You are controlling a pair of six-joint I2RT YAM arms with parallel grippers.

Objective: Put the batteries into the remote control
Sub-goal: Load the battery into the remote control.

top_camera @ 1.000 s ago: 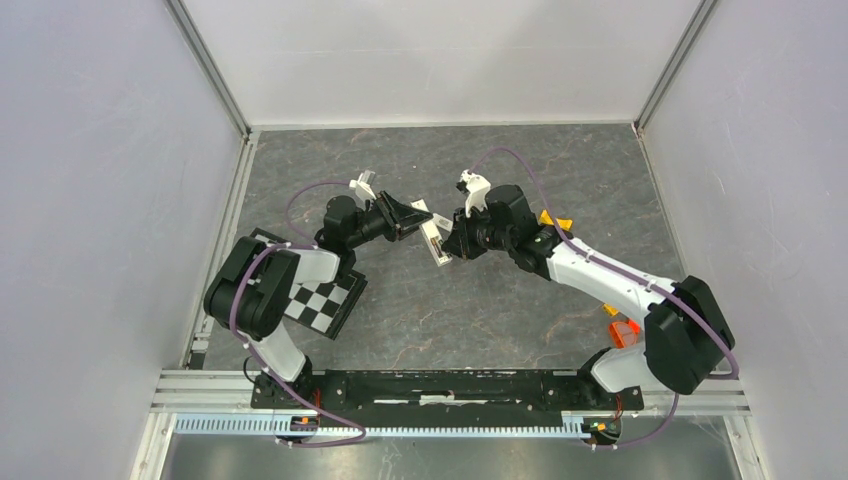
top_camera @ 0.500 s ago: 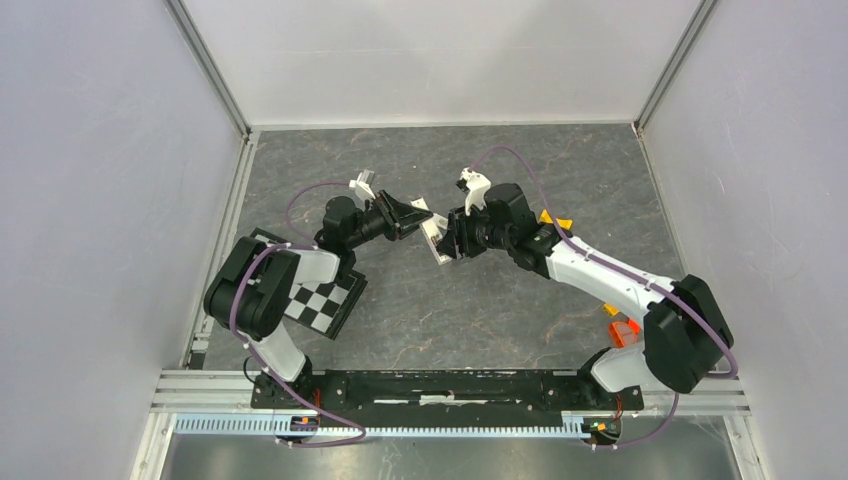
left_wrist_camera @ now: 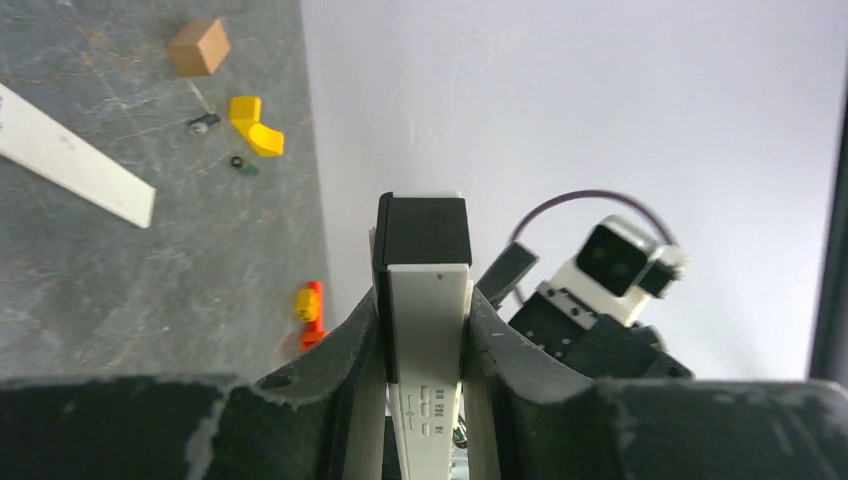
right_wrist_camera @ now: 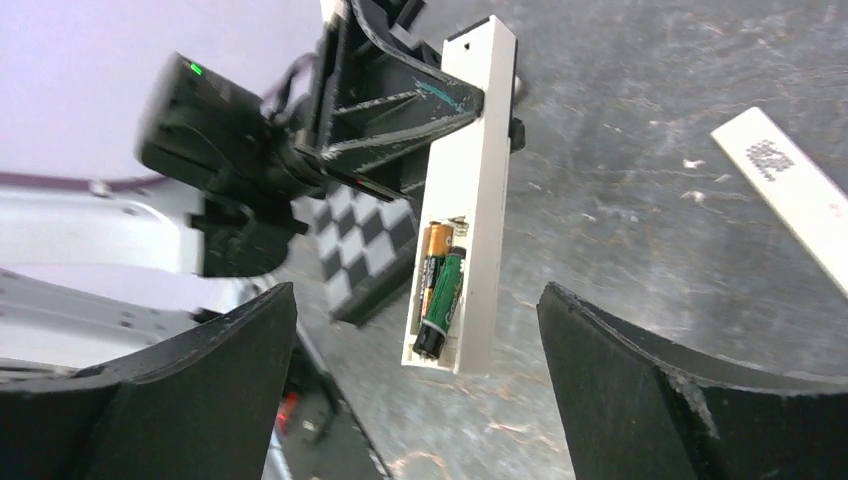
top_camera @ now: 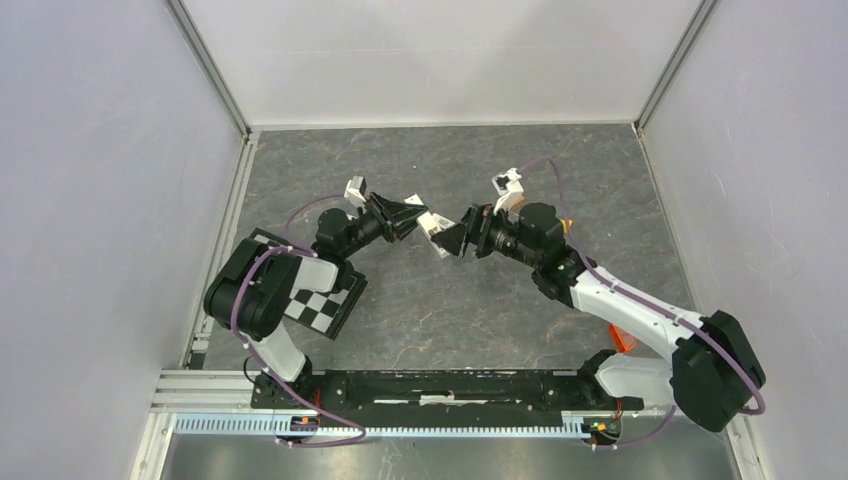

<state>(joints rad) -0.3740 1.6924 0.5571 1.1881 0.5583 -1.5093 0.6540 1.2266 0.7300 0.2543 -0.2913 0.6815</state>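
Backed off and spread wide, my right hand (top_camera: 459,238) holds nothing; my left hand (top_camera: 408,213) clamps the remote control (right_wrist_camera: 482,170), two batteries (right_wrist_camera: 440,290) in its recess.

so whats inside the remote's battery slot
Two batteries lie side by side in the remote, a green one and a gold one partly covered by it. Beneath them is hidden.

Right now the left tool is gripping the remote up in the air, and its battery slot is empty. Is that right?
Not quite. The left tool does grip the remote up in the air, but its battery slot is not empty: two batteries lie side by side in it, one green and one gold. The right wrist view shows this.
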